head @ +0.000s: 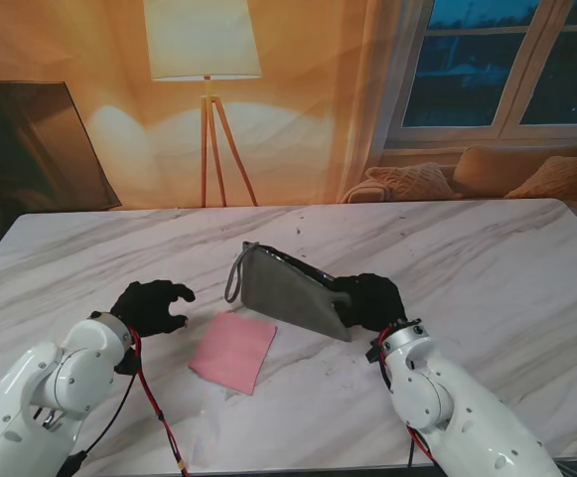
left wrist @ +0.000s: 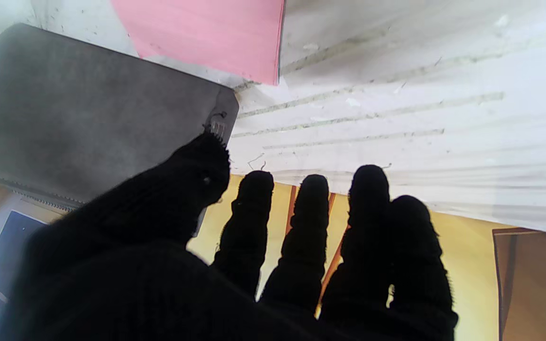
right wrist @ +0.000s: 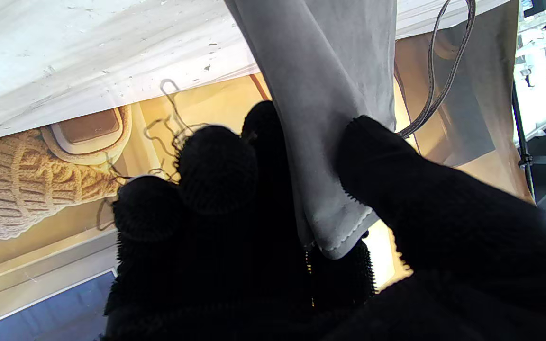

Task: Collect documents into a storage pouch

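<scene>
A: Where is the grey pouch (head: 293, 296) sitting?

B: Near the middle of the marble bench (head: 487, 258), tipped up on edge. Its end nearer to me is lifted, and its loop strap (head: 236, 276) hangs at the far end, on the pouch's left.

A: Who has it?

B: The right hand (head: 370, 300). In the right wrist view the gloved thumb lies on one face of the pouch corner and the fingers (right wrist: 216, 166) bunch against the other face, so the fabric is pinched between them.

A: And the paper?

B: A pink sheet (head: 233, 351) lies flat on the bench, just left of the pouch and nearer to me than it. Its far corner sits close to the pouch's lower edge; I cannot tell whether the two touch.

A: What about the other hand?

B: The left hand (head: 152, 305) is left of the pouch, well apart from it, with the pink sheet between them. Its fingers are spread and loosely curled, holding nothing. From the left wrist view the fingertips (left wrist: 254, 189) stand separate, with the pouch and the sheet's edge beyond them.

A: Anything else by the pouch?

B: Past the bench's far edge, beyond the pouch, a floor lamp (head: 207, 60) stands against the orange wall.
</scene>
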